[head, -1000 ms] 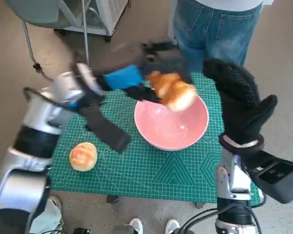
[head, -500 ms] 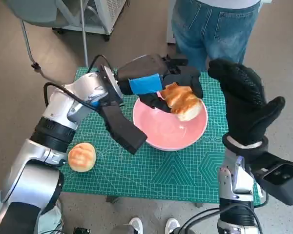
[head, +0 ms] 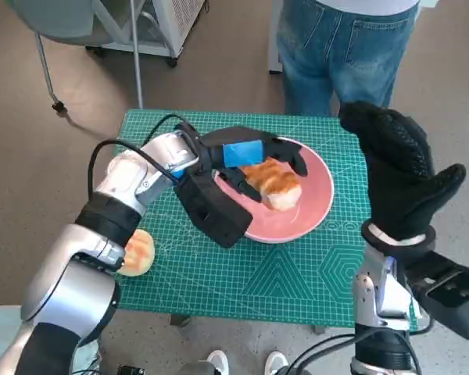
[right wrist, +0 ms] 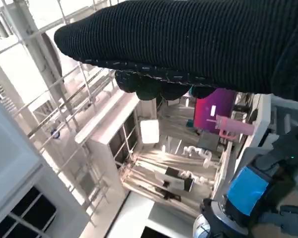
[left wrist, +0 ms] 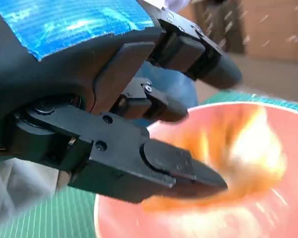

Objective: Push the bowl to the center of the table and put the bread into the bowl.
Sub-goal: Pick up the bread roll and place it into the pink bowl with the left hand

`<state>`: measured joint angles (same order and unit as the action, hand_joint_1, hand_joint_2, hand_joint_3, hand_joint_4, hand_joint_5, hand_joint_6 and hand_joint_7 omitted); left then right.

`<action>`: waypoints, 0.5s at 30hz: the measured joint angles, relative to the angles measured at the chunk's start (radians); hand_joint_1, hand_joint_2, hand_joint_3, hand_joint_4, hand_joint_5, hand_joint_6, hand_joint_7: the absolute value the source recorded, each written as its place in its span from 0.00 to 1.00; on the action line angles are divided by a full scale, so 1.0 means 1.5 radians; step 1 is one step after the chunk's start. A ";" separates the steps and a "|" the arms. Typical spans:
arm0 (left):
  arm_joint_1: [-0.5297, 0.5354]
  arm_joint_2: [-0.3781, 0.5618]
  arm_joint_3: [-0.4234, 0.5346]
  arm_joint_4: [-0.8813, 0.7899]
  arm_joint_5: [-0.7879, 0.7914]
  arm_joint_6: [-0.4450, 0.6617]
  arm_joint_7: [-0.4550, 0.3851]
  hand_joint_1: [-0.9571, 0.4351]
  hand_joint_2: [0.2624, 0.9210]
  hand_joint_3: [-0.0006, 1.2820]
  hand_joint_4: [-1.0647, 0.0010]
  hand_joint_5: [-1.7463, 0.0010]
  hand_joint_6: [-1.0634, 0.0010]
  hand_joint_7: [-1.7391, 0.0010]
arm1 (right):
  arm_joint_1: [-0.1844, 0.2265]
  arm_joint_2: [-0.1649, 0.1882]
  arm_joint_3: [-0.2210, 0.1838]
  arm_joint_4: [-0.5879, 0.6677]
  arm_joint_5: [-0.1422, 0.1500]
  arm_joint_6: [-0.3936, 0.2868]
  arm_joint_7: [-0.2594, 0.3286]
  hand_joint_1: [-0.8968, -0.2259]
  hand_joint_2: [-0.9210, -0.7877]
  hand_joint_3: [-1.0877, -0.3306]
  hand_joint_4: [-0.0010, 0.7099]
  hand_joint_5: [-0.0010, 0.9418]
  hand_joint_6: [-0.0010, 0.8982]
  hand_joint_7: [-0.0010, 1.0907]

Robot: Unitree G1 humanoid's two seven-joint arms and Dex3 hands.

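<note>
The pink bowl (head: 313,212) stands on the green cutting mat (head: 281,273), a little right of its middle. A golden bread piece (head: 273,184) lies inside it; in the left wrist view the bread (left wrist: 238,158) is a blur against the bowl (left wrist: 288,198). My left hand (head: 246,160) hovers over the bowl with its fingers (left wrist: 188,49) spread above the bread and gripping nothing. A round bun (head: 139,251) sits near the mat's left edge, half hidden by my left forearm. My right hand (head: 399,176) is raised beside the bowl's right side, holding nothing.
A person in jeans (head: 344,47) stands at the table's far edge. A chair base (head: 55,70) and a white unit (head: 172,23) are on the floor at the far left. The right wrist view shows the glove (right wrist: 188,44) and shelving.
My left hand has come down and back over the bowl. The bread has left its fingers and now lies in the bowl. The right hand stays raised.
</note>
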<state>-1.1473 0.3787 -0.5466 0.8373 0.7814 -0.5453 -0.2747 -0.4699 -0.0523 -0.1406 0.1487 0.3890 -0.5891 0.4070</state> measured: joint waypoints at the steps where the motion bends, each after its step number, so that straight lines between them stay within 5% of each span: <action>1: 0.004 0.002 0.006 -0.013 -0.012 0.005 -0.016 0.56 0.90 0.01 0.90 0.99 0.84 0.90 | 0.000 0.000 0.000 0.000 0.000 0.000 -0.001 0.48 0.00 0.40 0.43 0.08 0.00 0.67; 15: 0.122 0.105 0.131 -0.295 -0.186 0.089 -0.214 0.56 0.88 0.00 0.93 1.00 0.80 0.92 | 0.000 0.007 0.010 -0.002 -0.002 0.006 -0.007 0.47 0.00 0.40 0.42 0.08 0.00 0.67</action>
<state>-0.9641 0.5365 -0.3502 0.3947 0.5022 -0.4118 -0.5956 -0.4704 -0.0413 -0.1261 0.1456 0.3854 -0.5804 0.3960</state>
